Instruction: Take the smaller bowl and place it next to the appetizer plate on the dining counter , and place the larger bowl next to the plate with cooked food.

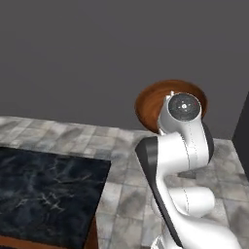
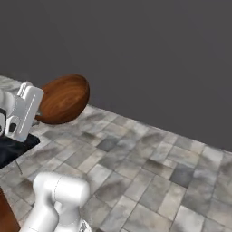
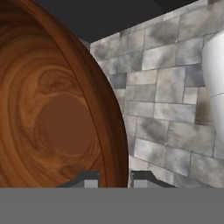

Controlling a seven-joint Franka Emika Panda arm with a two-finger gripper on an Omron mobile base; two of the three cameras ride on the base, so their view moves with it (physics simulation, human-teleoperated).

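Above the tiled floor (image 2: 149, 172), the larger bowl (image 2: 63, 99) hangs in the air, tipped on its side and clear of any support. From the left base view its open mouth (image 1: 155, 99) faces the camera, partly hidden behind the arm's upper joint. From the right base view its rounded outside shows, dark reddish-brown with visible wood grain. The hand view looks into the hollow of the bowl, with the thick rim running down the middle of the picture.

The hand (image 3: 114, 179) pinches that rim: one finger tip (image 3: 89, 179) stands inside the wall and the other just outside it, both touching the wood. In the right base view the white hand body sits just beside the bowl at its left edge.

Below and to the left in the left base view lies a corner of the tabletop (image 1: 44, 189), black marble with white veins, with a strip of reddish-brown wood under its edge. The bowl is well apart from it, over the floor rather than over the marble. A plain dark grey wall (image 1: 97, 53) closes the scene behind the bowl.
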